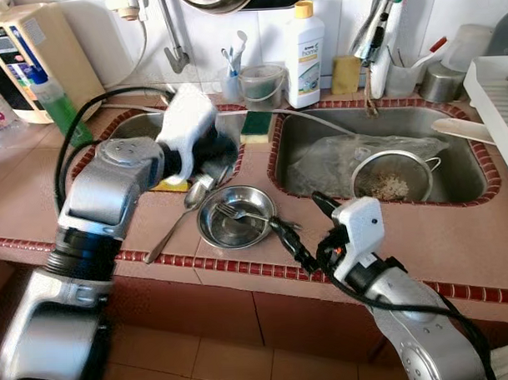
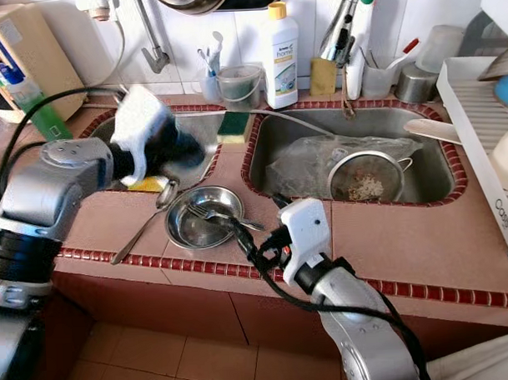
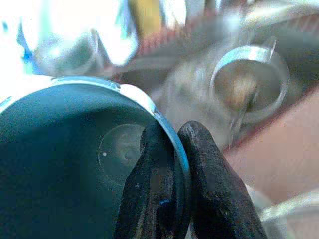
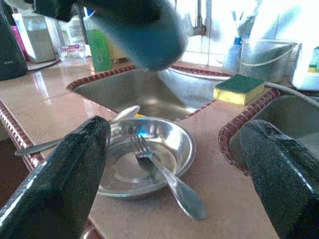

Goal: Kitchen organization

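Steel is what catches the eye: a shallow steel bowl (image 1: 236, 216) sits on the tan tiled counter (image 1: 456, 241) in front of the strip between the two sinks, with a fork (image 4: 167, 174) lying in it, tines down in the bowl and handle resting out over the rim toward the right. Just to its left a long spoon (image 1: 176, 216) lies on the tiles, its bowl end touching or nearly touching the steel bowl's rim.

Right at the fork's handle is the right gripper (image 1: 299, 232), low at the counter's front edge, its two black fingers (image 4: 65, 174) spread wide apart, released and holding nothing, the bowl and fork between them in the wrist view.

Up over the left sink (image 1: 139, 126) the left gripper (image 3: 172, 169) is clenched on the rim of a dark teal cup (image 3: 75, 164), one finger inside the lip and one outside, the cup held in the air above the basin's near corner.

On the divider between the sinks lies a green-and-yellow sponge (image 1: 255, 126). The right sink (image 2: 421, 180) holds a crumpled clear plastic bag (image 1: 336, 158) and a metal strainer (image 1: 391, 175) with scraps in it. Against the white tiled wall stand a white dish soap bottle (image 1: 303, 55) with a yellow cap and a small clear container (image 1: 262, 85).
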`<state>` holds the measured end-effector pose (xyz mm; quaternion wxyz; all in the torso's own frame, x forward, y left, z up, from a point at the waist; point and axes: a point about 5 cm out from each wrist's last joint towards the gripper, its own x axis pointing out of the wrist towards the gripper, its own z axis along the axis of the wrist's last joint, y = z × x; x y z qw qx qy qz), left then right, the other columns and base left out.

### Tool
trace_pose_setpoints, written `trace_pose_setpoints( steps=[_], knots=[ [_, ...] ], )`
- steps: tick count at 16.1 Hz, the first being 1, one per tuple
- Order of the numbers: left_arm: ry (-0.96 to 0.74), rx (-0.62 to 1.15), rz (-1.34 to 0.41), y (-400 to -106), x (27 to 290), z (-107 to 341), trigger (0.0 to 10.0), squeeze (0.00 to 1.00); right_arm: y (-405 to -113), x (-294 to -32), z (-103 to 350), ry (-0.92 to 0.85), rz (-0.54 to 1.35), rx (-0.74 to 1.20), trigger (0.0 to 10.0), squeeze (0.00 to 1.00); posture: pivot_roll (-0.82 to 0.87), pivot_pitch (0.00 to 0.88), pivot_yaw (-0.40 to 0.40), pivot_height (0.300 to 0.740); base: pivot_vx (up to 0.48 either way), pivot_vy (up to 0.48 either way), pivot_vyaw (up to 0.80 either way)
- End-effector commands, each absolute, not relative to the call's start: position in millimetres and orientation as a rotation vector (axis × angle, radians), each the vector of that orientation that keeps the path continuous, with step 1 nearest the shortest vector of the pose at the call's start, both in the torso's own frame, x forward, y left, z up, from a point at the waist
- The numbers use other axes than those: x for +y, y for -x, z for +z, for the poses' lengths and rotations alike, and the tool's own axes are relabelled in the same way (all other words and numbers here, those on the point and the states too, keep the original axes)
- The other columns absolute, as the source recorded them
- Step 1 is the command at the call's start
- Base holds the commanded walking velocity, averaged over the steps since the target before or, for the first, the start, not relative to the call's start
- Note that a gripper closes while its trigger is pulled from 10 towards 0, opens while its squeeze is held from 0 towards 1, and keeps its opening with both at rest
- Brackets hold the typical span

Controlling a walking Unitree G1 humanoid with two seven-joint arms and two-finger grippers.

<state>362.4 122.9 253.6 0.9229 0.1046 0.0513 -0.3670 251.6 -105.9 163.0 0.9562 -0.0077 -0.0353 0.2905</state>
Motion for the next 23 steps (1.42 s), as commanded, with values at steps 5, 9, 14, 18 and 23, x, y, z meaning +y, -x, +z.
trace_pose_setpoints(
  steps=[5, 9, 14, 18, 23],
  knots=[
    [0.055, -0.126, -0.575, -348, 116, 225, 10.0, 0.00, -279, -120, 173, -0.021, 0.360, -0.176, 10.0, 0.00, -0.17, 0.005, 0.073, 0.736, 0.000, 0.000, 0.00],
    [0.049, -0.125, -0.495, -334, 117, 191, 10.0, 0.00, -294, -137, 173, -0.076, 0.156, -0.218, 10.0, 0.00, -0.16, 0.000, 0.057, 0.736, 0.000, 0.000, 0.00],
    [0.030, -0.173, -0.316, -334, 133, 181, 10.0, 0.00, -301, -140, 167, -0.048, 0.086, -0.226, 10.0, 0.00, -0.15, 0.000, 0.045, 0.736, 0.000, 0.000, 0.00],
    [0.049, -0.216, -0.303, -337, 132, 187, 10.0, 0.00, -305, -139, 167, -0.026, 0.073, -0.233, 10.0, 0.00, -0.16, 0.000, 0.047, 0.736, 0.000, 0.000, 0.00],
    [0.073, -0.223, -0.348, -337, 127, 189, 10.0, 0.00, -307, -137, 165, -0.007, 0.082, -0.238, 10.0, 0.00, -0.16, 0.001, 0.041, 0.736, 0.000, 0.280, 0.00]
  ],
)
